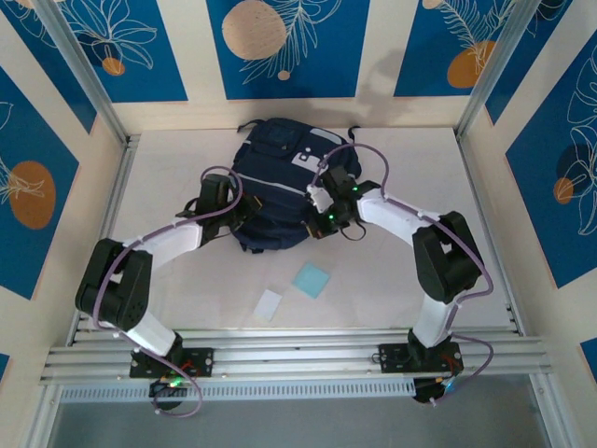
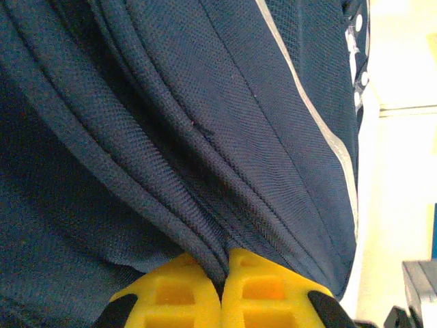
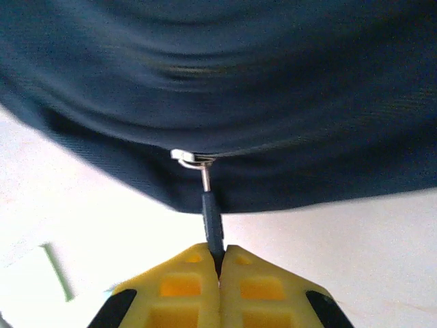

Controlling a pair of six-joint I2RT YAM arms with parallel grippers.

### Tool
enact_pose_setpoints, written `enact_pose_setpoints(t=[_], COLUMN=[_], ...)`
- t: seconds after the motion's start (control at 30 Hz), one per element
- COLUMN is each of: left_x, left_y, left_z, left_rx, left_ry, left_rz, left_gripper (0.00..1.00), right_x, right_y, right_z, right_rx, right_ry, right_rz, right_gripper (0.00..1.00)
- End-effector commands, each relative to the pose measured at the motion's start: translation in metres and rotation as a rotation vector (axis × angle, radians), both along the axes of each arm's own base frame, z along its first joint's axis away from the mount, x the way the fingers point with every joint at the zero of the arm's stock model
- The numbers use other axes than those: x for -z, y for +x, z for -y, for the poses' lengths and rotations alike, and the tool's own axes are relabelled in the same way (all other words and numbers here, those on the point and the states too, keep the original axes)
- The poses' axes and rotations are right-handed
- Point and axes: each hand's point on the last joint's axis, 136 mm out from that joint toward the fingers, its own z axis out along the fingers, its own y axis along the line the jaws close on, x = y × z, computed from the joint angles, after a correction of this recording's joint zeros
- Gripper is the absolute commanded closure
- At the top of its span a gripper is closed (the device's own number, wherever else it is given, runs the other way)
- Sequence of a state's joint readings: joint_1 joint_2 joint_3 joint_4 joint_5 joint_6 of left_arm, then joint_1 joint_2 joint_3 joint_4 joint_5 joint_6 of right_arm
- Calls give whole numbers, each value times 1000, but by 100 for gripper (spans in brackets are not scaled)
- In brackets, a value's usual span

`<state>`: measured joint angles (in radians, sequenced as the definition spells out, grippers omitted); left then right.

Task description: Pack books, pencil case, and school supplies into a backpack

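Right end effector tight on backpack zipper pull

readable text: none | white patch on backpack: any marking too small to read

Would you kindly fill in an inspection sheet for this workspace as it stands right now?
Surface: white table, flat and well lit.
Job's things: navy backpack lies mid-table. A light-blue pad and a white piece lie on the table in front of it, apart from each other.
Clutter: nothing seen.
Grippers: left gripper is shut on a fold of the backpack's fabric. Right gripper is shut on the zipper pull.
Cables: purple cables run along both arms and loop up near the wrists.
Surroundings: blue-and-cream patterned wall panels on three sides, aluminium rail carrying the arm bases.
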<state>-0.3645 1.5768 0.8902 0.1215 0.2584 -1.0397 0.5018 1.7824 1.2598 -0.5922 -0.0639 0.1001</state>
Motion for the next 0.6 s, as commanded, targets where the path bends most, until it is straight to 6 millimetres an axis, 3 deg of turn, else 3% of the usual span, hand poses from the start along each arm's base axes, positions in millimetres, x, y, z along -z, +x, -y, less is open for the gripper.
enact_pose_setpoints(t=[0.0, 0.2, 0.47, 0.57], left_x=[-23, -24, -17, -17], left_y=[-4, -17, -35, -37], left_z=[-6, -7, -9, -10], left_rx=[49, 106, 141, 145], left_ry=[22, 59, 79, 76], left_rz=[61, 44, 10, 11], left_gripper=[100, 100, 100, 100], right_x=[18, 9, -3, -6], right_y=[-3, 55, 124, 127], right_z=[67, 109, 129, 122], right_rx=[62, 179, 257, 252], right_ry=[-222, -274, -268, -228], right_rz=[-47, 30, 125, 99], right_gripper=[100, 100, 100, 100])
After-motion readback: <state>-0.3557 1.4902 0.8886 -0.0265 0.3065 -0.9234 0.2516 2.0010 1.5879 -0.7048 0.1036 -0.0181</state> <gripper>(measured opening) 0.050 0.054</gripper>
